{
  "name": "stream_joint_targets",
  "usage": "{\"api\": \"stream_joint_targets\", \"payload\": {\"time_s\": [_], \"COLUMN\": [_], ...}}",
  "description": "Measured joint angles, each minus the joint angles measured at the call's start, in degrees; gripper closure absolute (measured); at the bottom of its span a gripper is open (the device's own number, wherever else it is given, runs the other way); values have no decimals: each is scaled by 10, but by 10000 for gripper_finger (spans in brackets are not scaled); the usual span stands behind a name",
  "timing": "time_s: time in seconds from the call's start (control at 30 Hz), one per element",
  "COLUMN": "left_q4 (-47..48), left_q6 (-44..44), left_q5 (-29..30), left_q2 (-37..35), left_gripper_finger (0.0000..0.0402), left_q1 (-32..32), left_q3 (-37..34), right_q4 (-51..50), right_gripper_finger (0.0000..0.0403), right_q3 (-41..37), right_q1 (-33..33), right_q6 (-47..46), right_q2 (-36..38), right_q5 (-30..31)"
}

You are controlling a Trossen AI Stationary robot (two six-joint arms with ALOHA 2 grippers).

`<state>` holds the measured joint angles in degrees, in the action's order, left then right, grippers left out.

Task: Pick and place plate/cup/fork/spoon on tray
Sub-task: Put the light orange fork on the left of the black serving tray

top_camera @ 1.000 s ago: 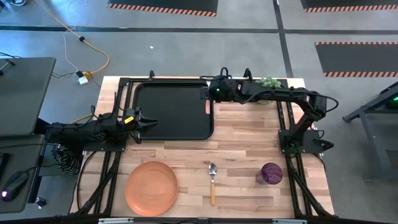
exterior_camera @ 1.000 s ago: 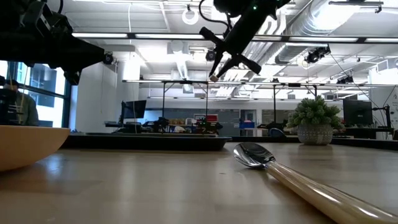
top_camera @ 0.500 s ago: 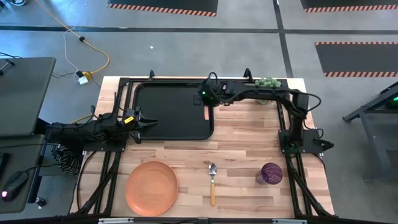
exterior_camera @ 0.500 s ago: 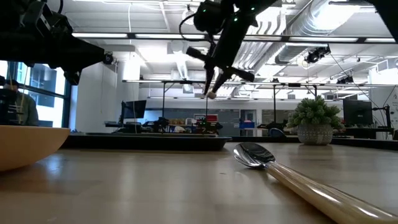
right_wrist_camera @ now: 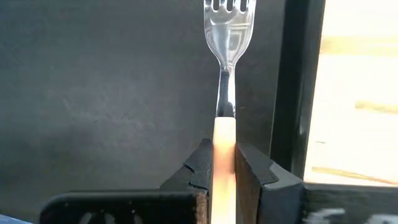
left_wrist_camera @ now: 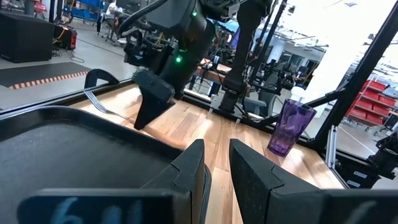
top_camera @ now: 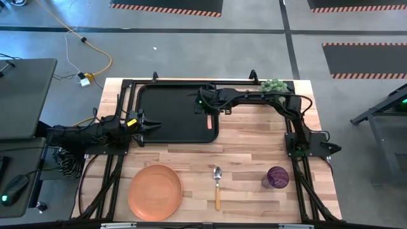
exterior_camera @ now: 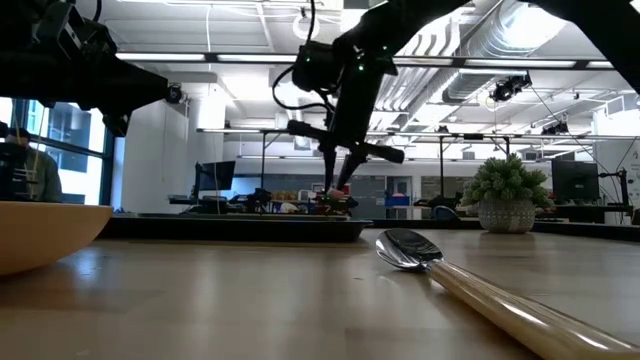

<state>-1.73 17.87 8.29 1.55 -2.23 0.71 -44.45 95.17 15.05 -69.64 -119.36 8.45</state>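
My right gripper is shut on the fork over the right part of the black tray, close to its right rim. In the low view it points down at the tray. My left gripper waits at the tray's left rim, open by a narrow gap and empty. The orange plate, the spoon and the purple cup rest on the table near its front edge. My right gripper pinches the fork's tan handle between its two fingers, which lie along the fork. The silver tined head sticks out beyond the fingertips over the tray floor. I cannot tell whether the fork touches the tray.
A green potted plant stands at the table's far right corner. The arms' black frames run along both sides of the table. Bare wood lies between the tray and the plate, spoon and cup.
My right gripper has carried the fork toward the table's left edge, from beside the tray's right rim to over the tray, and has gone down toward it while tipping to point more steeply down.
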Motion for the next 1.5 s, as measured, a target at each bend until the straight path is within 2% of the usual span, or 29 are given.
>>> {"api": "stream_joint_targets", "payload": {"time_s": [0.3,0.57,0.8,1.03,1.5], "left_q4": [0,0,0,0,0], "left_q6": [0,0,0,0,0], "left_q5": [0,0,-2,-2,-2], "left_q2": [0,0,0,0,0], "left_gripper_finger": [337,337,337,337,337], "left_q1": [0,0,0,0,0], "left_q3": [0,0,0,0,0], "right_q4": [28,37,42,40,40], "right_gripper_finger": [382,382,381,358,342], "right_q3": [0,-1,-1,-1,-1], "right_q1": [0,-1,3,12,15], "right_q6": [-24,-32,-29,-20,7], "right_q2": [-30,-65,-66,-66,-66], "right_q5": [1,-25,-25,-25,-25]}}
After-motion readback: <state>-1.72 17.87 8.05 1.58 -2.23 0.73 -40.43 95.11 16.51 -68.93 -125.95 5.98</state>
